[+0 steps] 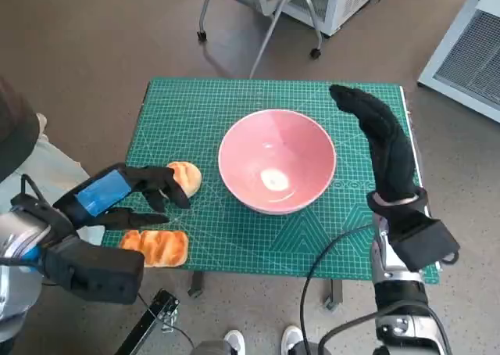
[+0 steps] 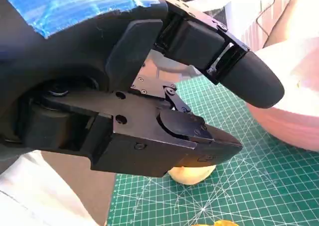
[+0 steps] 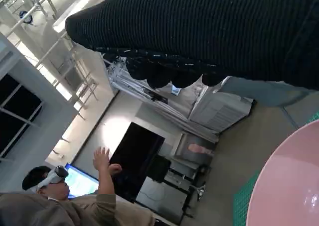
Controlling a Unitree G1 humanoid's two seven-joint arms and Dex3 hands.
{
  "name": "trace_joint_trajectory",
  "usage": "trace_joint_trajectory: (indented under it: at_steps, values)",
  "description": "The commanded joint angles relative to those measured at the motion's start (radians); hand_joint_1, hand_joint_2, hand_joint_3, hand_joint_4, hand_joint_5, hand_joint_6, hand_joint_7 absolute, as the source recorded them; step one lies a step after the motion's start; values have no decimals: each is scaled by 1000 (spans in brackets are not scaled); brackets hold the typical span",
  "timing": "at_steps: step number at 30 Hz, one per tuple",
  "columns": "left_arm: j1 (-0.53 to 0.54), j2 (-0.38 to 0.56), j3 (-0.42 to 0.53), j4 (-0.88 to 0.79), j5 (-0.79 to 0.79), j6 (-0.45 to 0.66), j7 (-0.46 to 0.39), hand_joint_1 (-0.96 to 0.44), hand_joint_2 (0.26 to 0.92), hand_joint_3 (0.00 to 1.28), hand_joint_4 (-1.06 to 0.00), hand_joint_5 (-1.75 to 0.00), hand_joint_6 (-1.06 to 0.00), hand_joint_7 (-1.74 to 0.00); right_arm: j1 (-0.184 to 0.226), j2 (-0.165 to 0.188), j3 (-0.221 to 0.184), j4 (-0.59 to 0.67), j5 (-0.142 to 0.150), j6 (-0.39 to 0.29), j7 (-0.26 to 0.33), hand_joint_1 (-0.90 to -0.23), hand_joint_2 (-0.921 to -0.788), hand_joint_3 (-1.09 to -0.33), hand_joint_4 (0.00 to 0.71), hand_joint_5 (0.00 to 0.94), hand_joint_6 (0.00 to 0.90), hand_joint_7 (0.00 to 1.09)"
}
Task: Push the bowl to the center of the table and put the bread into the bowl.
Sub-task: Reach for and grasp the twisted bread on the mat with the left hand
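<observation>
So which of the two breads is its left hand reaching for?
The round pale bun, right at the left hand and its fingertips; the flatter orange loaf lies apart, nearer the table's front edge.

Round bun partly covered by left hand; contact unclear. Bowl cut off by frame edge in right wrist view. Right hand fingers plainly visible; stretched out, not closed.

Left robot hand open, fingers spread; right robot hand extended flat, empty
</observation>
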Motion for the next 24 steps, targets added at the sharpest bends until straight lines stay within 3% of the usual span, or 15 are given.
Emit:
trace_joint_trajectory:
  at_steps: [1,2,4,5,7,9,12,15,24]
  values:
    - [40,-4,30,-8,-45,25,-13,3,914,45,-646,-1188,-741,-1065,32,-1,1,-7,-18,7,-12,-564,-921,-892,302,104,-1,886]
    - [52,-3,36,-29,-49,57,-38,3,917,67,-618,-1220,-710,-1094,33,-1,1,-7,-17,8,-12,-564,-921,-893,301,105,-1,886]
    - [78,5,43,-76,-43,123,-91,-171,919,122,-548,-950,-634,-1221,35,-1,2,-10,-17,10,-14,-563,-921,-893,302,107,-1,886]
    - [89,10,44,-99,-37,154,-117,-94,849,109,-490,-704,-542,-953,36,-1,2,-10,-17,10,-14,-563,-921,-894,302,108,-1,886]
    - [115,24,45,-163,-12,237,-189,-37,789,74,-452,-388,-511,-569,36,-2,1,-10,-17,10,-15,-562,-921,-895,301,110,-1,887]
    - [135,37,46,-224,6,304,-256,-58,729,36,-344,-159,-452,-261,36,-2,1,-9,-15,11,-14,-561,-921,-896,300,112,-1,888]
    - [154,59,43,-297,28,363,-331,-141,690,13,-258,-53,-400,-94,36,-2,1,-5,-9,12,-10,-560,-921,-896,299,115,-1,889]
    - [182,74,53,-361,50,379,-368,-246,676,5,-226,-17,-360,-33,34,-3,1,-4,-3,17,-5,-560,-921,-896,297,117,-1,889]
    - [252,57,79,-439,95,370,-351,-358,667,0,-190,-2,-319,-1,25,-3,2,0,4,26,-1,-568,-921,-894,292,126,-1,889]
